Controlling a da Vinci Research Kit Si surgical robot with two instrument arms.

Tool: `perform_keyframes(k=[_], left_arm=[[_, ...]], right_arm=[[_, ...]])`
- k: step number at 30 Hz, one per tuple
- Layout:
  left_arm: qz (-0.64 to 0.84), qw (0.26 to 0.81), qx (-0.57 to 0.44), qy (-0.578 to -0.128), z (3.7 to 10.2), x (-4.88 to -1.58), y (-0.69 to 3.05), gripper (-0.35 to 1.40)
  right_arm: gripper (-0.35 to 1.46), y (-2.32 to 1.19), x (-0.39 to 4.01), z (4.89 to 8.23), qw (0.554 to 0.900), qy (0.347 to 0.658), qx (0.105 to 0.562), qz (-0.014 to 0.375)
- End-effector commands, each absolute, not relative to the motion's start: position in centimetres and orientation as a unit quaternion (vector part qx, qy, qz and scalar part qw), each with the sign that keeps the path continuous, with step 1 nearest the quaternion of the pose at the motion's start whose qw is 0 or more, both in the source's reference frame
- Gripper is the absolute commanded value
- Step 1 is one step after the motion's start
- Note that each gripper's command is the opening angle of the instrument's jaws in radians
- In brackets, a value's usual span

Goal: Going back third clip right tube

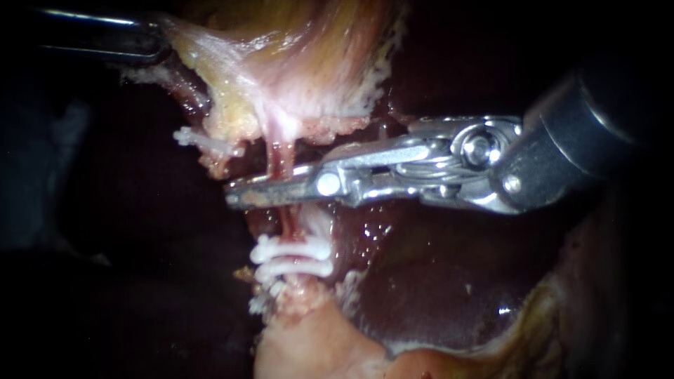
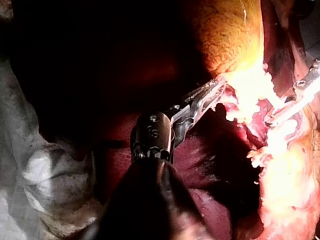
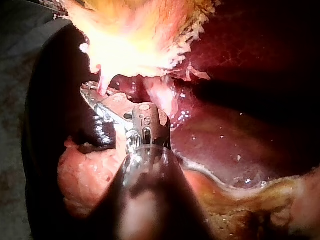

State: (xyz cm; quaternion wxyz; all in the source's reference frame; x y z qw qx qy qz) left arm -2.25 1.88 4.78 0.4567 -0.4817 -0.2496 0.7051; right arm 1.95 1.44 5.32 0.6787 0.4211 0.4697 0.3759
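Tip of right instrument (image 1: 239,194) lies level across right tube (image 1: 279,151)

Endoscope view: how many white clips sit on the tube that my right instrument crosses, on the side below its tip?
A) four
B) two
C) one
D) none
B: two white clips lie stacked across the tube, just below where the right instrument crosses it.

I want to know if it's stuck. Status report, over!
Left instrument shut on tissue, taut. Right instrument across the tube. Two clips on it below. Path back looks clear.
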Motion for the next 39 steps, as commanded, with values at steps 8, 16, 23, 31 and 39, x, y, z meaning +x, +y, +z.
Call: perform_keyframes(k=[8, 16, 23, 31, 39], left_arm=[[0.705, 0.457, -0.481, -0.249, 4.78, -2.25, 1.87, -0.35], [0.705, 0.457, -0.481, -0.249, 4.77, -2.25, 1.87, -0.35], [0.705, 0.457, -0.481, -0.249, 4.76, -2.26, 1.86, -0.35], [0.705, 0.458, -0.481, -0.249, 4.75, -2.27, 1.84, -0.35], [0.705, 0.457, -0.481, -0.248, 4.76, -2.27, 1.84, -0.35]], right_arm=[[-0.35, 1.45, 1.94, 5.33, 0.68, 0.471, 0.428, 0.364], [0.43, 1.44, 2.03, 5.37, 0.683, 0.503, 0.409, 0.337], [0.47, 1.39, 2.09, 5.51, 0.686, 0.524, 0.388, 0.323], [0.5, 1.4, 2.04, 6.0, 0.715, 0.548, 0.324, 0.288], [0.5, 1.43, 1.92, 6.19, 0.739, 0.568, 0.269, 0.241]])
